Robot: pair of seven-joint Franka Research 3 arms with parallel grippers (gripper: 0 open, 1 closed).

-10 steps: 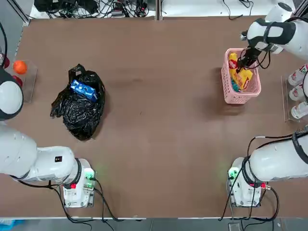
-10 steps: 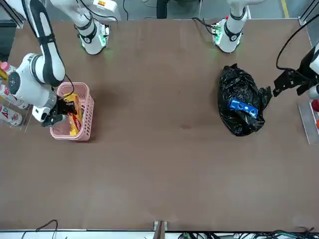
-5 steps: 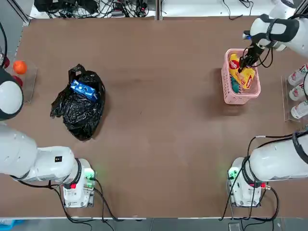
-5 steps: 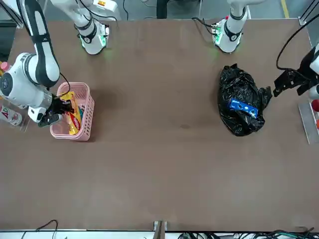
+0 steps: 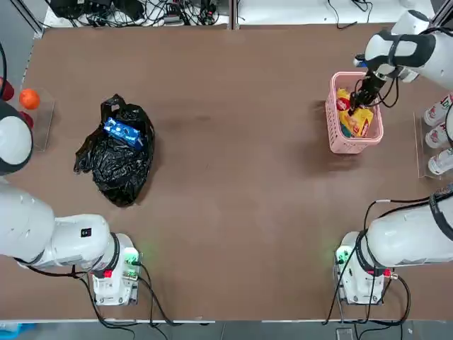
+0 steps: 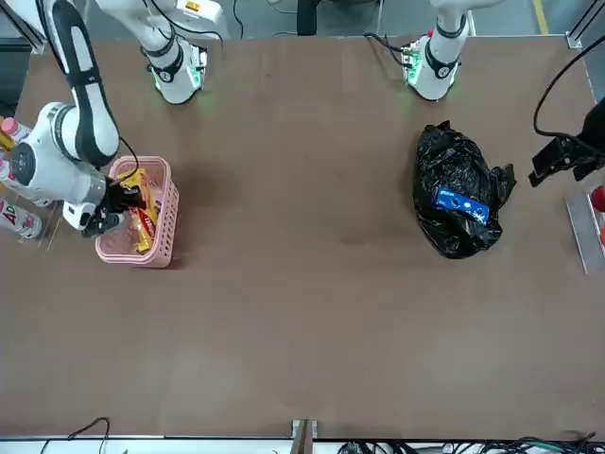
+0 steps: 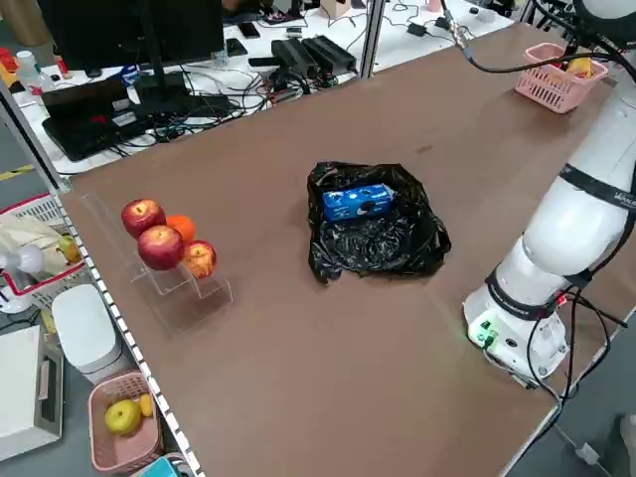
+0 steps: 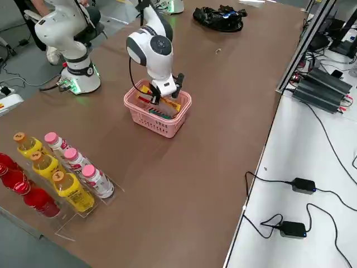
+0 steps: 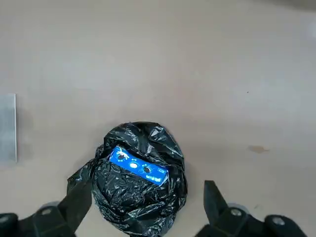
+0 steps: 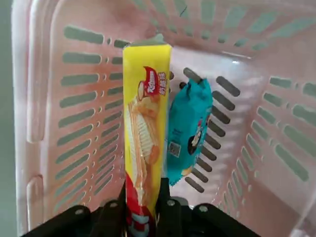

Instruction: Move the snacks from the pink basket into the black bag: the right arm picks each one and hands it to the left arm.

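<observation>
My right gripper (image 5: pixel 364 91) reaches down into the pink basket (image 5: pixel 331 120) at the table's far right. It is shut on one end of the yellow packet with red marks (image 10: pixel 143 133), which stands tilted against the basket wall. Beside it, the teal packet (image 10: pixel 190 128) lies on the basket floor. The black bag (image 5: pixel 117 159) sits crumpled on the left half of the table, and the blue packet (image 5: pixel 122 132) rests on top of it. My left gripper (image 6: pixel 558 161) hovers open high beside the bag, holding nothing.
Bottles (image 5: pixel 439 134) stand in a clear rack just right of the basket, close to the right arm. Apples and an orange (image 7: pixel 159 243) sit on a clear stand at the table's left edge. Cables and power bricks (image 8: pixel 301 184) lie beyond the far edge.
The right gripper shifted slightly inside the basket, keeping the yellow packet in its grip. The left gripper drew a little farther away from the bag, toward the table's left edge.
</observation>
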